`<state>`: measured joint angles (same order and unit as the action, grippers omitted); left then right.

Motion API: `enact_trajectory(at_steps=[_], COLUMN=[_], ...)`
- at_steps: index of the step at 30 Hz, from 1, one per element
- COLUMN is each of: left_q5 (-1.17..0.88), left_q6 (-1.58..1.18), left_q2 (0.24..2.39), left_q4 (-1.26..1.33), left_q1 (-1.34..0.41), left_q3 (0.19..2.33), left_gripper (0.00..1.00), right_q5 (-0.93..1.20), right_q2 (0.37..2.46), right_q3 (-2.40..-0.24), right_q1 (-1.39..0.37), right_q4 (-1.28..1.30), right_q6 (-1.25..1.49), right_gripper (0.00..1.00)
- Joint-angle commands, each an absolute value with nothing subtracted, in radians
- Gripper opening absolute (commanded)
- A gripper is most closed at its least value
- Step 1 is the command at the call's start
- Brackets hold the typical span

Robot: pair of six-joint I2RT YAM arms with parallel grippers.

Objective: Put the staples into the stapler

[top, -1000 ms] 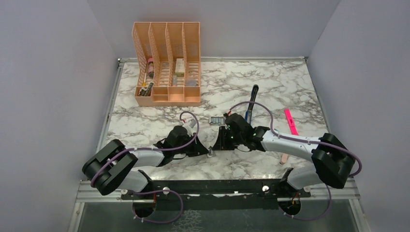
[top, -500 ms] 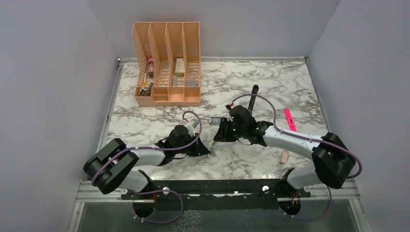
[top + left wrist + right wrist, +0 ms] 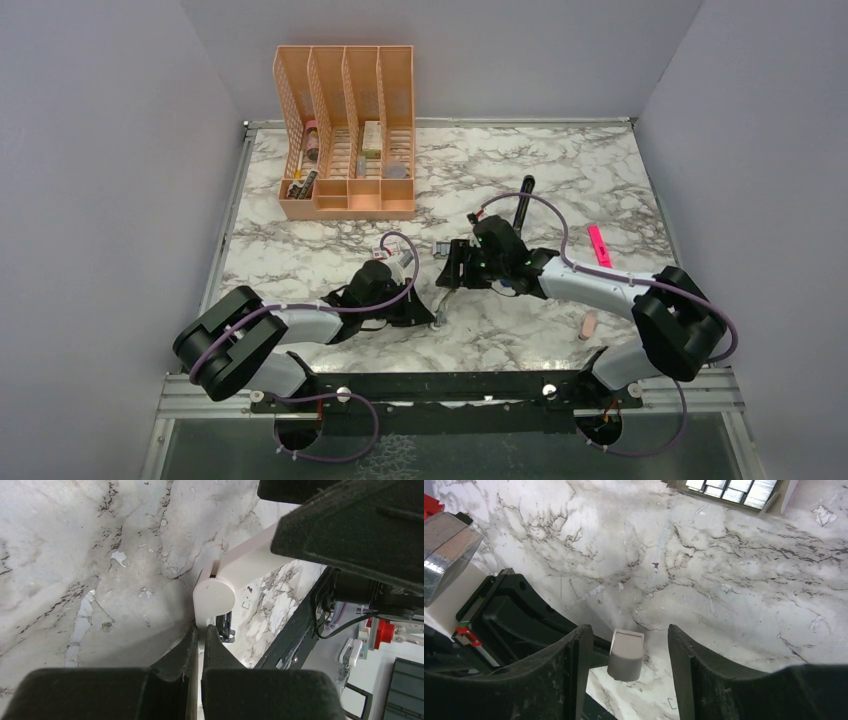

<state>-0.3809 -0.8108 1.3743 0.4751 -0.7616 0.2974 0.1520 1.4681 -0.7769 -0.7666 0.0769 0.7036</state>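
Observation:
The stapler [image 3: 215, 592] has a white body; my left gripper [image 3: 200, 630] is shut on it, holding it low over the table at centre front [image 3: 437, 312]. Its metal staple channel [image 3: 226, 627] shows just past the fingers. In the right wrist view I see a grey tab [image 3: 625, 652]. My right gripper [image 3: 628, 630] is open, with one finger on each side of the tab and neither touching it. The staples [image 3: 731, 487] lie in their open box [image 3: 446, 248] just beyond the right gripper.
A slim dark blue-and-black item [image 3: 523, 200] lies behind the right arm. A pink highlighter [image 3: 598, 245] and a pink eraser [image 3: 588, 324] lie to the right. An orange desk organiser [image 3: 347, 135] stands at back left. Loose staples [image 3: 669, 702] lie on the marble.
My right gripper has opened and shifted slightly away from me, toward the staples box. The left gripper has kept still, holding the stapler.

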Motion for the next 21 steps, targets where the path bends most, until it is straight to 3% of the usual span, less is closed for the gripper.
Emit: enact_trajectory(at_steps=[1, 7, 14, 21], left_q5=[-0.358, -0.346, -0.329, -0.323], left_q6=[-0.816, -0.825, -0.834, -0.826], left_q2=[1.405, 1.431, 1.435, 1.432], left_q4=[0.436, 0.437, 0.437, 0.437], left_q1=[-0.767, -0.767, -0.767, -0.765], left_q3=[0.307, 0.322, 0.325, 0.322], left_gripper=[0.00, 0.00, 0.00, 0.00], right_q5=[0.221, 0.292, 0.351, 0.292], right_q2=[1.431, 1.468, 1.515, 1.573], right_q3=[-0.738, -0.708, -0.720, -0.757], right_q1=[-0.765, -0.765, -0.772, -0.793], right_q4=[0.015, -0.046, -0.052, 0.057], right_q6=[0.718, 0.703, 0.678, 0.693], right_gripper=[0.64, 0.69, 0.67, 0.48])
